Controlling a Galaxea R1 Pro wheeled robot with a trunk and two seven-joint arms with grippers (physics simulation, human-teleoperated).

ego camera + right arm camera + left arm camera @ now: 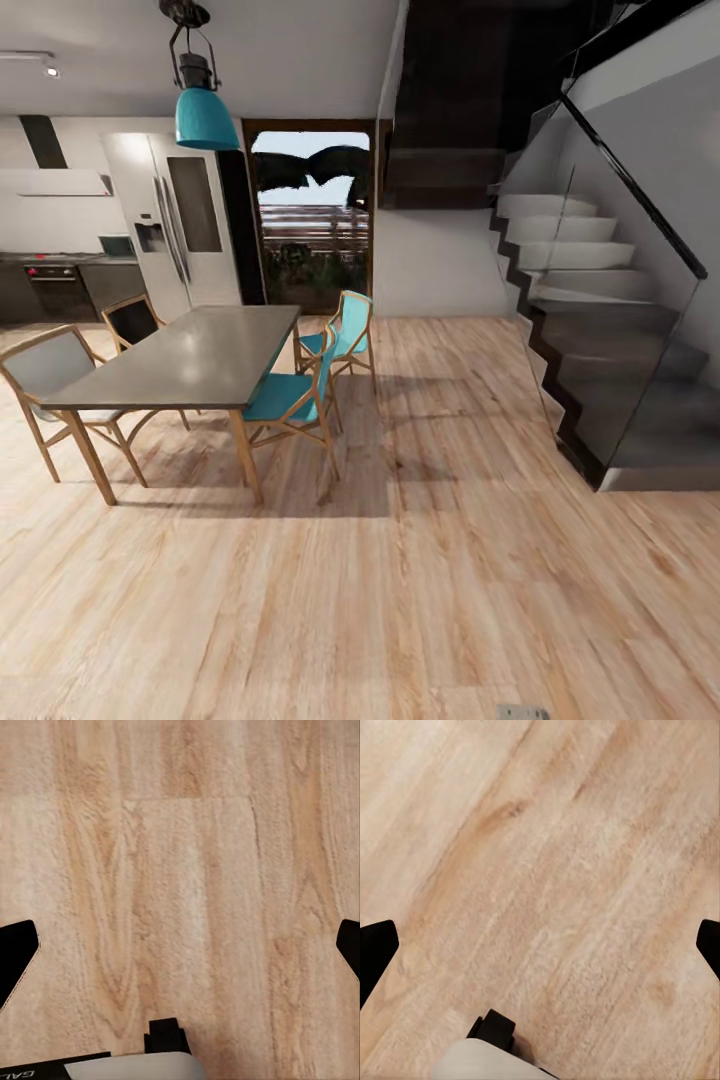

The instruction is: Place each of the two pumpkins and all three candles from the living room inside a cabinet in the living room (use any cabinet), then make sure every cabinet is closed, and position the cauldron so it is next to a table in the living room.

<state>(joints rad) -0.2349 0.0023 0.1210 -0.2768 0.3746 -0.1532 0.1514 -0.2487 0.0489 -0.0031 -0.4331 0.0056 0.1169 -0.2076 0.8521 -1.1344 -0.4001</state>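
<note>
Dining table (190,355) left, staircase (590,330) right, wood floor (430,560) between

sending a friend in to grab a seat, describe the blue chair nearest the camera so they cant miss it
Find the grey dining table under the teal hanging lamp. On its staircase side stand two turquoise chairs; take the nearer chair, by the table's front corner. The other turquoise chair sits further back, towards the glass door.

You see a pale wood-plank floor (450,600) with matt, visible grain. The dining table (190,355) has a smooth grey top on wooden legs. The staircase (590,330) carries a glossy glass balustrade.
</note>
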